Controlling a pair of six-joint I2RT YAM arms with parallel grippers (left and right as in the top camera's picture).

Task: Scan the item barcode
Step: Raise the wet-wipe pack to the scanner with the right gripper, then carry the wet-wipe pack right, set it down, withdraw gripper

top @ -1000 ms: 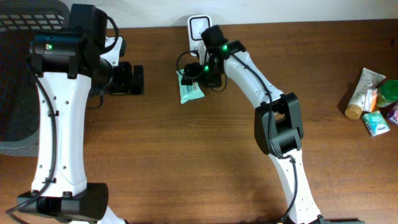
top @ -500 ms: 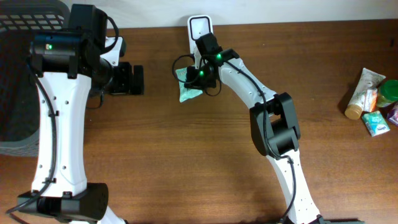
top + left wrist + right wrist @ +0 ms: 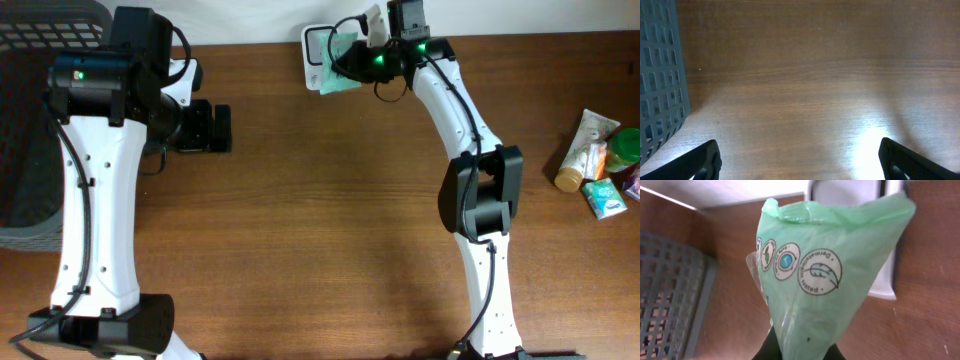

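Your right gripper (image 3: 796,352) is clamped on the green pack (image 3: 825,280), held over the scanner (image 3: 313,47), with its long axis pointing away from the fingers. Your left gripper (image 3: 801,164) gapes wide.

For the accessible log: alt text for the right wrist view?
Green packet, pinched by the right gripper, fills the view before a white scanner. Grey basket at left; brown table behind.

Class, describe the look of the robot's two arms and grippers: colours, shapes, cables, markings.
Both match: the left arm and right arm have white links, black joint housings, thin black cables and small green indicator lights. The left gripper and right gripper are black.
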